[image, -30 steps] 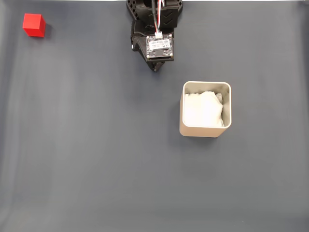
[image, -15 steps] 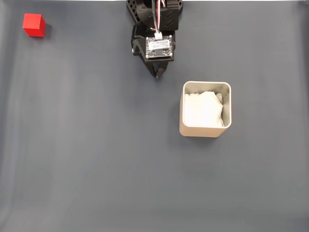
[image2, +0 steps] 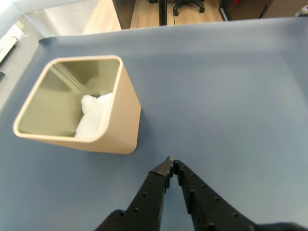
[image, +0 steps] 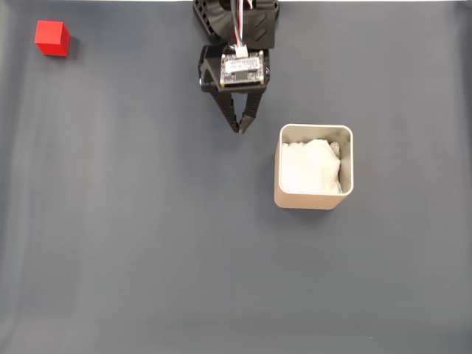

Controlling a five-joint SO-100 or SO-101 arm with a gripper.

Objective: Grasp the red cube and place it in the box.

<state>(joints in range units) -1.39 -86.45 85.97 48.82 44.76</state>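
The red cube [image: 52, 37] sits at the far top left of the dark mat in the fixed view, well away from the arm. The beige box [image: 315, 168] with white paper inside stands right of centre; the wrist view has the box [image2: 120, 120] at left. My gripper [image: 240, 127] points down the picture from the arm at top centre, left of the box's top corner. In the wrist view the gripper [image2: 171, 163] has its black fingertips touching, shut on nothing, just right of the box.
The dark blue-grey mat [image: 147, 243] covers the whole table. In the wrist view the mat's far edge [image2: 192, 24] meets a wooden floor with chair legs beyond.
The arm has reached forward, so the fingers extend farther down the fixed view towards the box. Cube and box have not moved.
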